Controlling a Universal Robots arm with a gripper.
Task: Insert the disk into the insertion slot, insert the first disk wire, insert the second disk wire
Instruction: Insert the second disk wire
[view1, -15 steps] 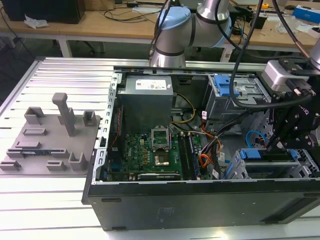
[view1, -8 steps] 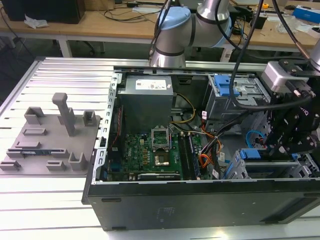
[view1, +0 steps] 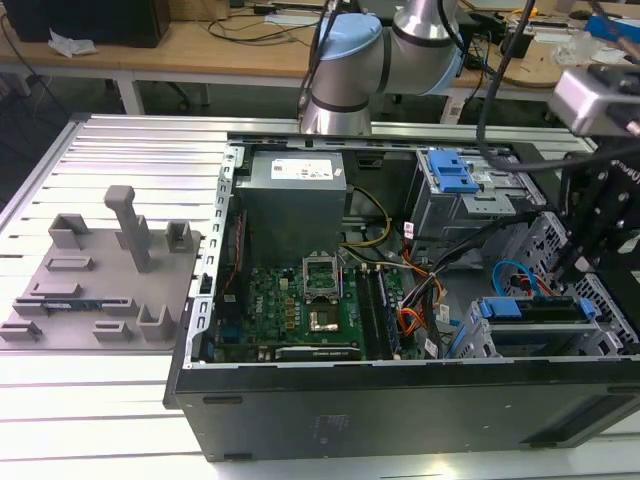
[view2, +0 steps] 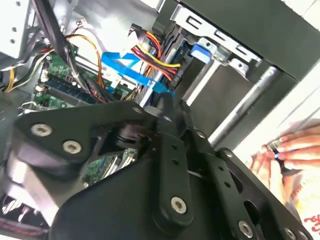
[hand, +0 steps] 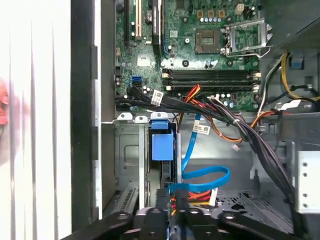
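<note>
The disk (hand: 162, 145) sits in the insertion slot (hand: 131, 155), its blue carrier tab flush with the slot's mouth in the first wrist view. In the exterior view its carrier lies level inside the perforated grey walls. So step 1 of 3 looks done, and I judge the work to be on the wires.

At the disk's rear end hangs the tool (hand: 170, 212), with its tip close over the connectors. Its black linkage hides the tip, and the tool is partly open and closing, but I cannot tell whether it is gripping a plug. A blue flat cable (hand: 205, 175) loops beside the disk and runs back to that same rear end. A red, yellow and black wire bundle (hand: 195, 197) reaches the same spot. Whether either plug is seated in the disk cannot be made out.

In my judgement this step calls for a plug squared to the disk's port and pushed straight in, with the loose loop of cable kept out from under the tip.

Beyond the disk lies the motherboard (hand: 210, 50), with a thick black cable run between the 2. Further off from the disk, outside the computer case (view1: 400, 410) that stands on the worktop (view1: 120, 150), a person's hand (view2: 282, 150) holds a small object.
</note>
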